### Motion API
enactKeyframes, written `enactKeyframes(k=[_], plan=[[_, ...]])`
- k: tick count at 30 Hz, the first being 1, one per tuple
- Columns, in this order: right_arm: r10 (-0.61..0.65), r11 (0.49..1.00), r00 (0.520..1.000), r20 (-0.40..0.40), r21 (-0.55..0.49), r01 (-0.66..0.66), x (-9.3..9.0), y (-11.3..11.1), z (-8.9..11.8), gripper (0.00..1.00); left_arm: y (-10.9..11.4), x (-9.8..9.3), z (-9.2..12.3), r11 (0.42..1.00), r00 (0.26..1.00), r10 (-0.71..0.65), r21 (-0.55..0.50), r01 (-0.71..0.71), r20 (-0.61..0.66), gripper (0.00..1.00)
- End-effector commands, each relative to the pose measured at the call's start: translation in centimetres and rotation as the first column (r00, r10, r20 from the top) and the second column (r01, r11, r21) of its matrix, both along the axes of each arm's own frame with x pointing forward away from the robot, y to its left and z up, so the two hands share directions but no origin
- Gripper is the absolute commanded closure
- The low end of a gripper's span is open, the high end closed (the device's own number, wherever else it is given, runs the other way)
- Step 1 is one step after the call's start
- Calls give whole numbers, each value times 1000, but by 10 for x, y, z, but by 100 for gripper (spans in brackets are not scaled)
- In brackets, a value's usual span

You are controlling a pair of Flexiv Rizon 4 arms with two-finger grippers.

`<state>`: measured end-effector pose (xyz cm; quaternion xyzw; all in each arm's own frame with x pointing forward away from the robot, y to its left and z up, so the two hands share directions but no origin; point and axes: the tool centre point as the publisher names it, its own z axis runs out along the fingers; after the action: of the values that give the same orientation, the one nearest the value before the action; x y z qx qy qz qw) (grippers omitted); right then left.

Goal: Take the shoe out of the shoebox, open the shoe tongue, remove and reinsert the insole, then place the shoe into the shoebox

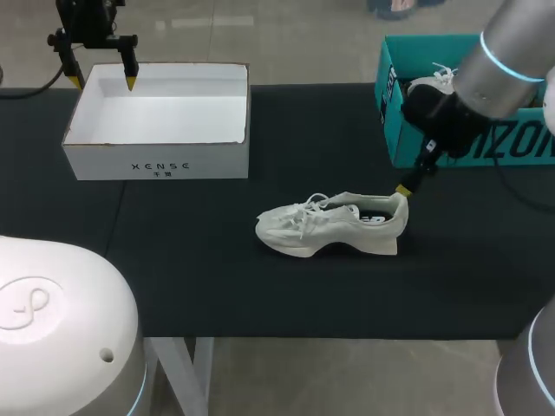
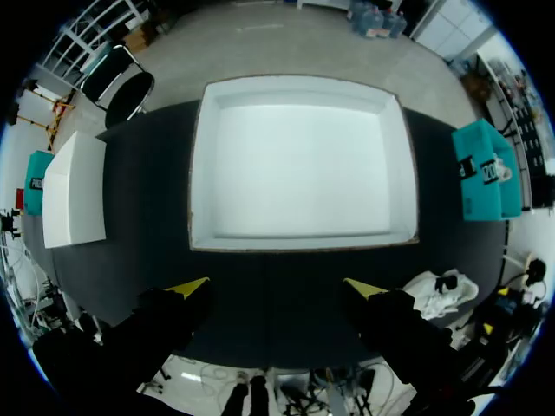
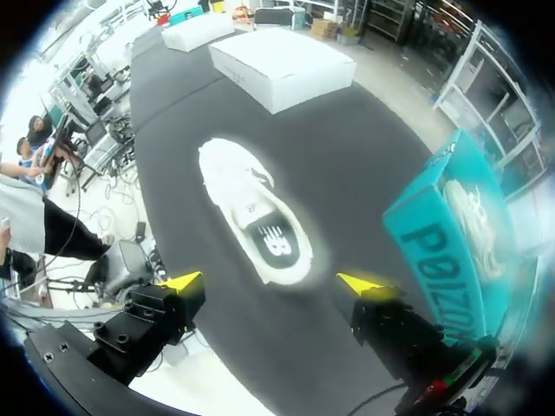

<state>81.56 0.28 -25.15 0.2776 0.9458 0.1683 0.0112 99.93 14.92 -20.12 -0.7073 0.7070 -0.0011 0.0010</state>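
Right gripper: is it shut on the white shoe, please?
No, the right gripper is open, with the white shoe lying ahead of it.

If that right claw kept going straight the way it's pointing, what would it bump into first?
Most likely the white shoe, around its heel end. The right claw is open just short of it, though depth is hard to judge.

And there it is: a white shoe (image 1: 334, 227) is seen standing upright on its sole near the middle of the dark table, toe turned toward the left arm's side. Its dark insole (image 3: 273, 243) is seen seated inside the opening. The white shoebox (image 1: 156, 160) is set open at the far left, well apart from the shoe. A teal shoebox (image 1: 468, 152) is set at the far right, with a second white shoe (image 1: 431, 82) kept inside.
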Motion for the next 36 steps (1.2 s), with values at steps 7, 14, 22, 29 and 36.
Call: enactKeyframes(k=[7,14,22,29,36], plan=[[296,874,929,220,331,-357,10,-7,-29,0,0,0,1,1000,1000,0,0,0,-1,0],[391,852,885,251,264,-451,28,-17,-51,0,0,0,1,1000,1000,0,0,0,-1,0],[391,852,885,251,264,-451,28,-17,-51,0,0,0,1,1000,1000,0,0,0,-1,0],[350,854,896,274,301,-425,29,-21,-58,0,0,0,1,1000,1000,0,0,0,-1,0],[312,830,878,363,346,-438,30,-30,-86,0,0,0,1,1000,1000,0,0,0,-1,0]])
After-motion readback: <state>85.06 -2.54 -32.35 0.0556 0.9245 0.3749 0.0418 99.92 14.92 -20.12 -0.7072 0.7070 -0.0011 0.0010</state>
